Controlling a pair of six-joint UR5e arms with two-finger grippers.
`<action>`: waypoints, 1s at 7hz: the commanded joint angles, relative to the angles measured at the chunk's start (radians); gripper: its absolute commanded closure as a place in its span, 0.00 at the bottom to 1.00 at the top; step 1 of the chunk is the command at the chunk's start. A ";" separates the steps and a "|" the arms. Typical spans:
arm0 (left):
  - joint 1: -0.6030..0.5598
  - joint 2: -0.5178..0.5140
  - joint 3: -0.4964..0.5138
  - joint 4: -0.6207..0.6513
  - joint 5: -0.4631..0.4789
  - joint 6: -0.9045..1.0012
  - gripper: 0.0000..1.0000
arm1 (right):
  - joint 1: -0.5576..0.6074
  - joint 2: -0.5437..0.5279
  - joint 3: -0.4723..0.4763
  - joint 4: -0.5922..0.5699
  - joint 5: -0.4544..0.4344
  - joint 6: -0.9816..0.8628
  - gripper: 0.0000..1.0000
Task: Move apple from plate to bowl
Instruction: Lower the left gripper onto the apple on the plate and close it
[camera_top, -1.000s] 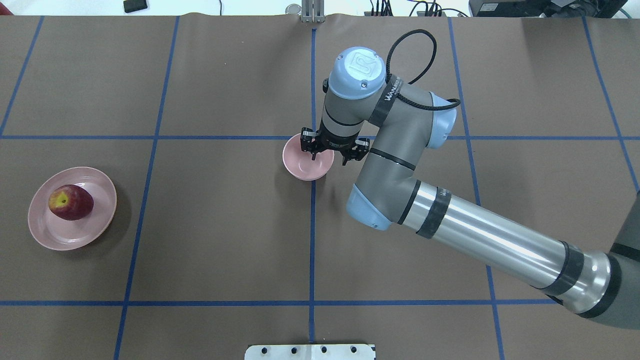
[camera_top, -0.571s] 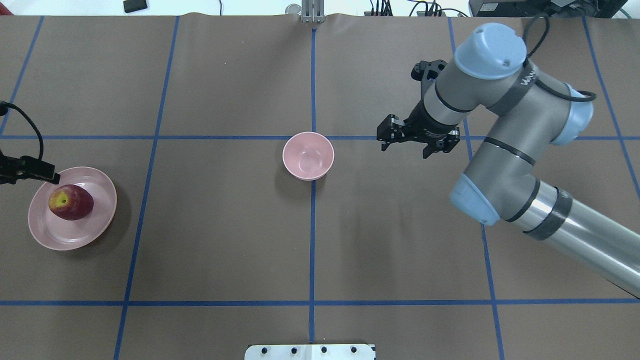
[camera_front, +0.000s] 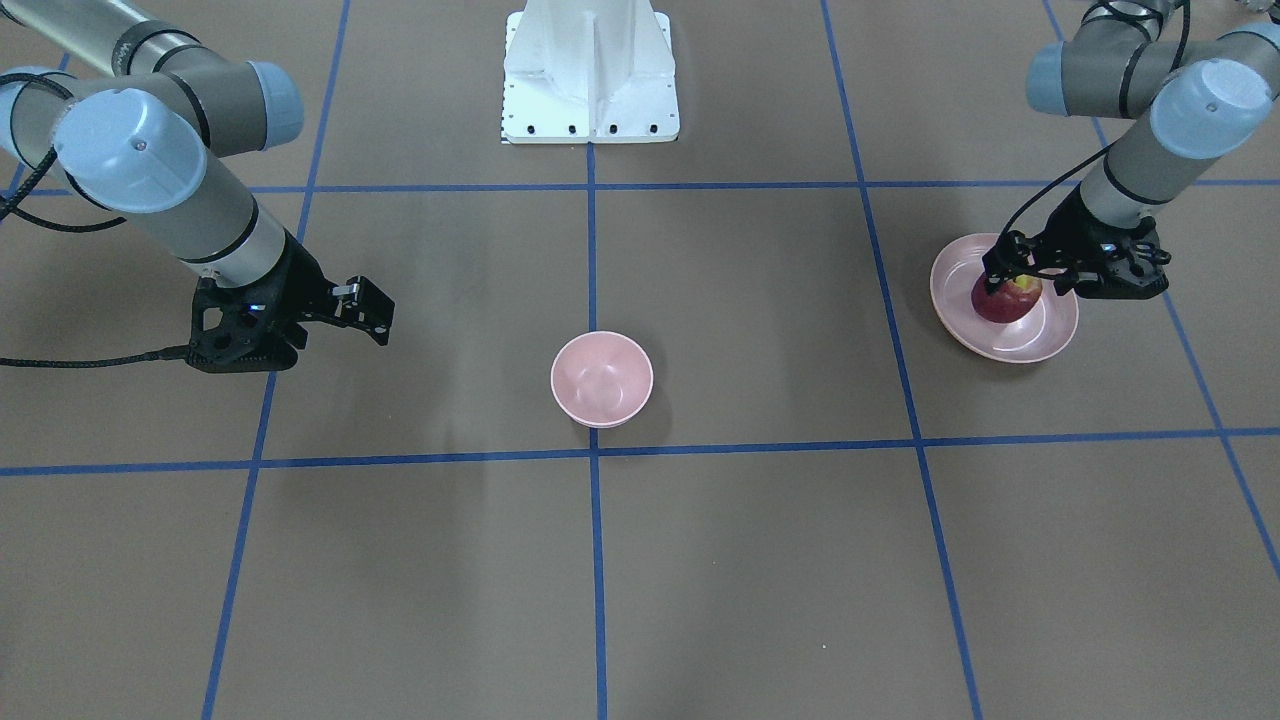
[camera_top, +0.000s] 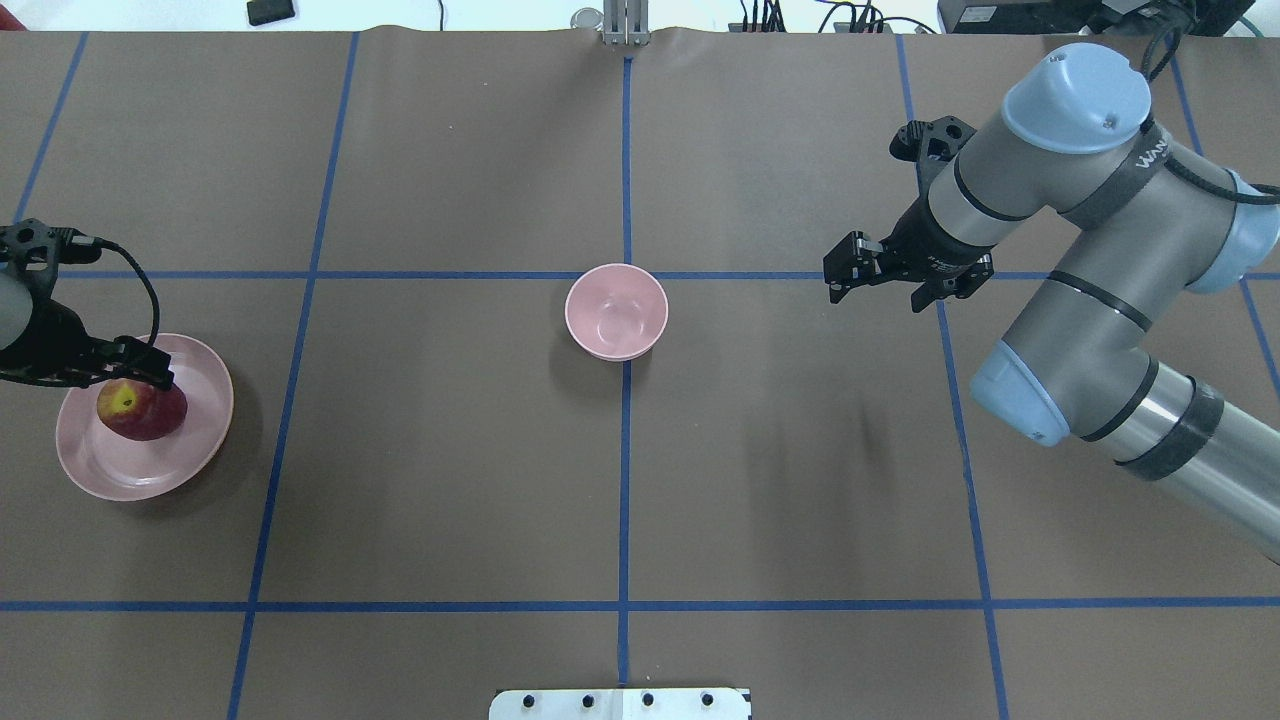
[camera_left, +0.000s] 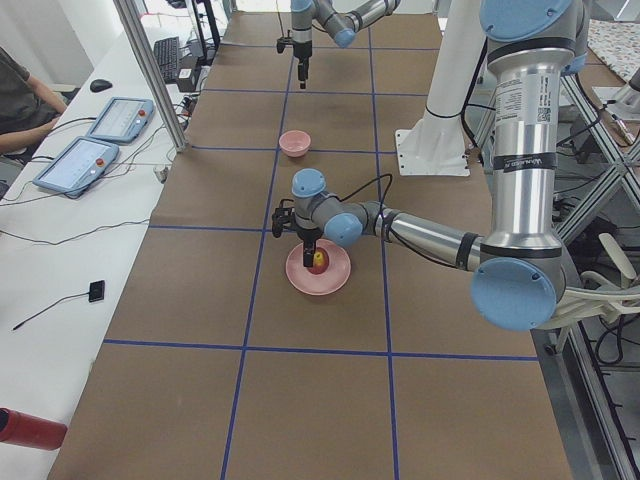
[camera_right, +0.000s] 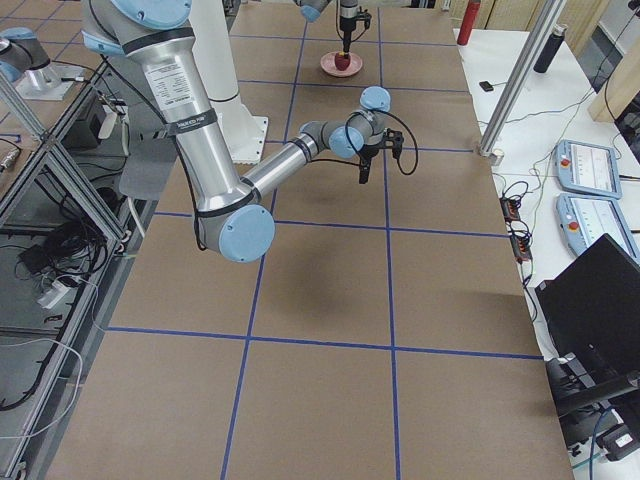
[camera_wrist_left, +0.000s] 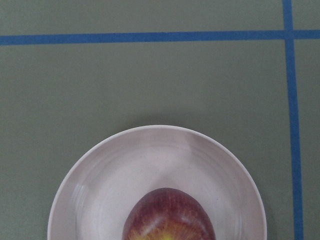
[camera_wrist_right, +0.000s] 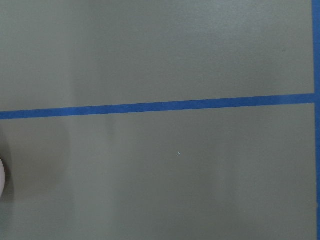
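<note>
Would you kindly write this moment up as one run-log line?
phase: reach | left gripper: open, over apple on plate | right gripper: open, away from bowl | bowl: empty

The plate (camera_front: 1012, 343) looks glossy, the apple (camera_front: 1004, 301) smooth-skinned, the table cover (camera_front: 750, 560) matt brown paper.

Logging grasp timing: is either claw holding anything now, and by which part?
Right claw holds nothing. Left claw sits over the apple's top on the plate; it is open and holds nothing.
</note>
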 joint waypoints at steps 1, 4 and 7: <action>0.020 -0.008 0.034 -0.004 0.012 -0.003 0.02 | 0.006 -0.001 -0.001 0.002 0.003 -0.001 0.00; 0.036 -0.008 0.036 -0.005 0.006 -0.007 0.02 | 0.006 -0.003 0.001 0.005 0.006 -0.001 0.00; 0.053 -0.007 0.039 -0.001 0.001 -0.009 0.65 | 0.007 -0.003 0.001 0.005 0.006 -0.001 0.00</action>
